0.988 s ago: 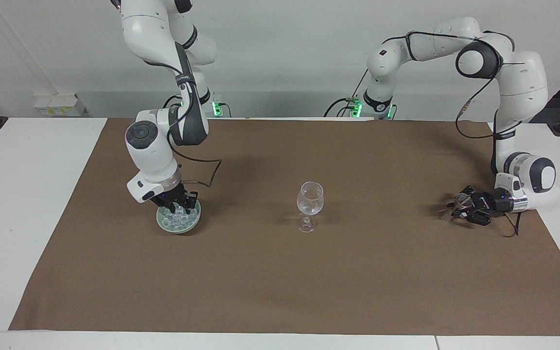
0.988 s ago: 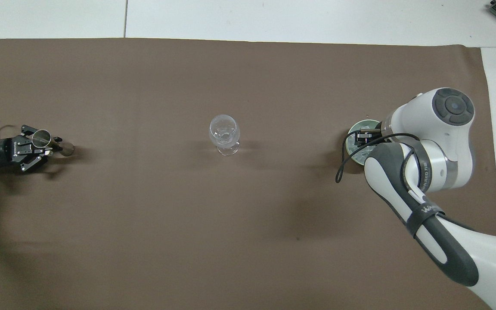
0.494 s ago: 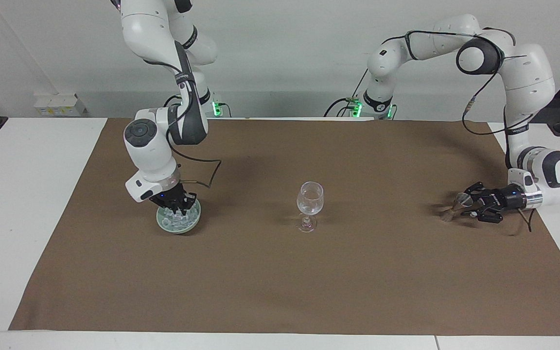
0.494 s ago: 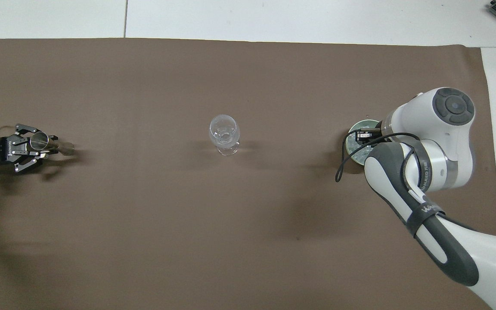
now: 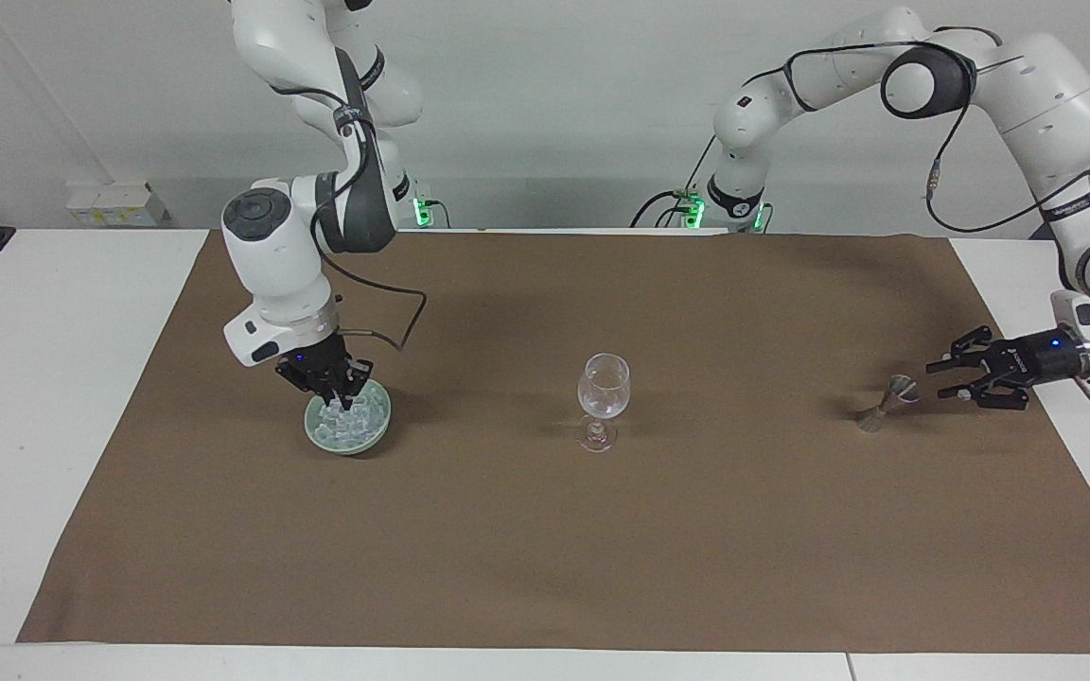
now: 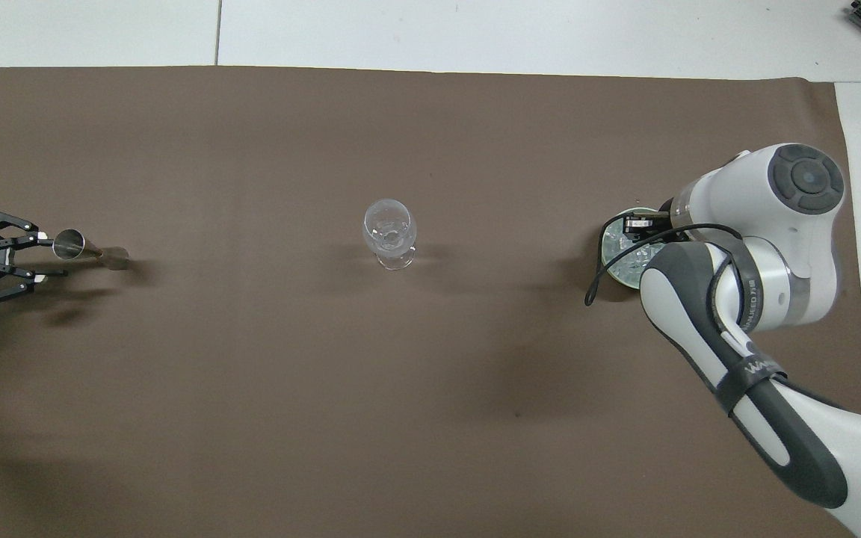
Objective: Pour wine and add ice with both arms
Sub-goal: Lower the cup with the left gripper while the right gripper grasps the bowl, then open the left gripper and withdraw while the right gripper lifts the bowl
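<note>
Gripping 1 ice cube, the right gripper (image 5: 344, 405) hangs just above a green bowl (image 5: 347, 440).
Its fingertips pinch the cube over the ice (image 5: 348, 424) heaped in that bowl at the right arm's end. The wine glass (image 5: 603, 397) stands mid-cloth. The left gripper (image 5: 945, 378), fingers spread, sits beside a small metal jigger (image 5: 888, 401), apart from it.

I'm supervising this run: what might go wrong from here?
The right gripper is shut just over the bowl of ice; whether it pinches a cube is unclear, and a small cube may slip before reaching the wine glass. The open left gripper sits close beside the slim jigger and might topple it.
</note>
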Motion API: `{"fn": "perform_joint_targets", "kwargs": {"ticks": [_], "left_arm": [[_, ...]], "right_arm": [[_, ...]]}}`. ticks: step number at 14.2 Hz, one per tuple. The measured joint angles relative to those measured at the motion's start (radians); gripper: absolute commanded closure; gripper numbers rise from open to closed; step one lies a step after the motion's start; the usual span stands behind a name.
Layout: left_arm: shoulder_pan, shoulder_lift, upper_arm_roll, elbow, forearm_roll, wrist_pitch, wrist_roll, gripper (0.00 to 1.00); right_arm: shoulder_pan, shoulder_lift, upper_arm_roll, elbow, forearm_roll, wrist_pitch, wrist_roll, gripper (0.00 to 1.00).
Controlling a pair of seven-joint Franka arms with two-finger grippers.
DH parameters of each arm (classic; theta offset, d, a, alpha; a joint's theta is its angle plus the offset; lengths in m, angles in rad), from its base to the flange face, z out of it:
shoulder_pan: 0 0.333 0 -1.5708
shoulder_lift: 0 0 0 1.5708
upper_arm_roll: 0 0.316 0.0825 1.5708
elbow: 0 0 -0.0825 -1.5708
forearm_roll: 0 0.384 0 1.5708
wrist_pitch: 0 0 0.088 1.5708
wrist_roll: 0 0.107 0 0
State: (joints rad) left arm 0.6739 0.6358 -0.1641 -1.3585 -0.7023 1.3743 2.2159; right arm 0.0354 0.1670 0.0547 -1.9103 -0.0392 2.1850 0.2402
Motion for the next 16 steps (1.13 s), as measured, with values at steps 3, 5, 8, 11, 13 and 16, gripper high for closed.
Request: {"fn": "perform_joint_targets", "kwargs": {"ticks": [3, 5, 8, 11, 13, 16], "left_arm": [[-0.079, -0.148, 0.002, 0.008, 0.115, 0.0, -0.235, 0.53], [-0.165, -0.236, 0.002, 0.008, 0.172, 0.011, -0.459, 0.52], [-0.327, -0.316, 0.003, -0.002, 0.248, 0.08, -0.833, 0.42], [-0.451, -0.384, 0.005, -0.057, 0.331, 0.2, -1.262, 0.25], [-0.501, -0.424, 0.007, -0.089, 0.372, 0.238, -1.523, 0.19], [-0.53, -0.478, 0.008, -0.13, 0.447, 0.262, -1.803, 0.1]], "right_arm": [[-0.003, -0.063, -0.004, 0.007, 0.0, -0.054, 0.004, 1.0], [-0.004, -0.096, -0.011, 0.02, 0.0, -0.102, 0.005, 1.0], [-0.004, -0.125, -0.013, 0.064, 0.0, -0.182, 0.005, 1.0], [-0.002, -0.127, -0.007, 0.113, 0.004, -0.221, 0.023, 1.0], [0.002, -0.12, 0.007, 0.136, 0.039, -0.224, 0.084, 1.0], [0.008, -0.094, 0.082, 0.197, 0.061, -0.238, 0.217, 1.0]]}}
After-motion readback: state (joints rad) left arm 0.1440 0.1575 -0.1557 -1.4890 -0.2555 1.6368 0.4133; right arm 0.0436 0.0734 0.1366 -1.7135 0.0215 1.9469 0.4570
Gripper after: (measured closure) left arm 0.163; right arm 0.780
